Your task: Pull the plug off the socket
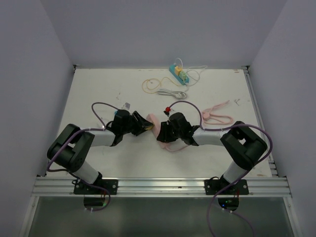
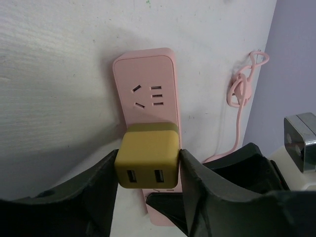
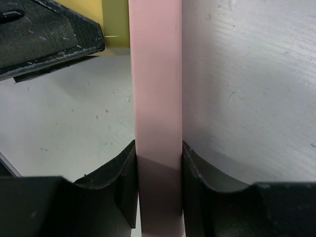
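Left wrist view has the left tool [image 2: 148, 173] closed on the yellow plug [image 2: 147, 148], with a black finger [image 2: 94, 192] pressed against each side of its body and two USB ports facing the camera. The plug is seated in the pink socket strip [image 2: 148, 84], at the outlet nearer the camera, and a free outlet lies just beyond it. The strip rests on the white counter [image 2: 59, 74]. Its pink cord [image 2: 240, 123] runs off to the right and ends in a bundled loop.

In the right wrist view the right tool [image 3: 158, 168] grips the same strip across its thickness, one finger touching the socket face and one the back. A corner of the plug and a finger of the left tool show at the upper left.

From the top external view both tools meet at mid-counter over the strip. Well apart, at the far edge, lies a teal strip [image 1: 178, 74] with a white cable [image 1: 170, 92] curling beside it
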Robot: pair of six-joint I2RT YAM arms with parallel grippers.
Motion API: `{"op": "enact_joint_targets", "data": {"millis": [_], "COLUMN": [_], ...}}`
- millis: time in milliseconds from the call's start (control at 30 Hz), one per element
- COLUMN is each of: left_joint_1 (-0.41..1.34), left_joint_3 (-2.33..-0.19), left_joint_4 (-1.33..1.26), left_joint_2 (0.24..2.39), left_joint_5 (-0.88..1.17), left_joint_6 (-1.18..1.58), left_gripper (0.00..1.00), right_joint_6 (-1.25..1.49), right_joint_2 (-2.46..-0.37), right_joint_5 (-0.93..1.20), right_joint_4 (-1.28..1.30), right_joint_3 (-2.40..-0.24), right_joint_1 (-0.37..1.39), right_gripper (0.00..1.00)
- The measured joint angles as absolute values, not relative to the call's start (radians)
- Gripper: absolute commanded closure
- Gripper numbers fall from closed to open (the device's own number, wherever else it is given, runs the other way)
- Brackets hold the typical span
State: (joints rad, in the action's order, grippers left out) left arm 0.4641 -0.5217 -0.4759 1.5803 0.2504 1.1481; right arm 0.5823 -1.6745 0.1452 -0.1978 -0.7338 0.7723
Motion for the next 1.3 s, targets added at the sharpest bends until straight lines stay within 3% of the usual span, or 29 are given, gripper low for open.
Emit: {"op": "enact_joint_targets", "data": {"millis": [67, 200, 333, 1300], "left_joint_1": [0.465, 0.465, 0.465, 0.429], "left_joint_3": [-0.522, -0.522, -0.513, -0.353], "left_joint_4": [-0.477, -0.482, -0.492, -0.489], "left_joint_2": [1.581, 1.581, 1.579, 1.37], "left_joint_5": [0.248, 0.247, 0.245, 0.218], "left_joint_6": [1.153, 1.162, 1.171, 1.249], "left_gripper": [0.62, 0.86, 1.0, 1.0], "right_joint_6": [0.585, 0.59, 0.591, 0.665], "right_joint_2": [-1.676, -1.676, -1.676, -1.708], "right_joint_5": [0.148, 0.147, 0.144, 0.215], "right_joint_4": [-0.198, -0.198, -0.196, -0.195], "right_joint_3": [-0.735, -0.735, -0.735, -0.749], "right_joint_1": [0.772, 0.772, 0.772, 0.767], "right_gripper": [1.0, 1.0, 1.0, 1.0]}}
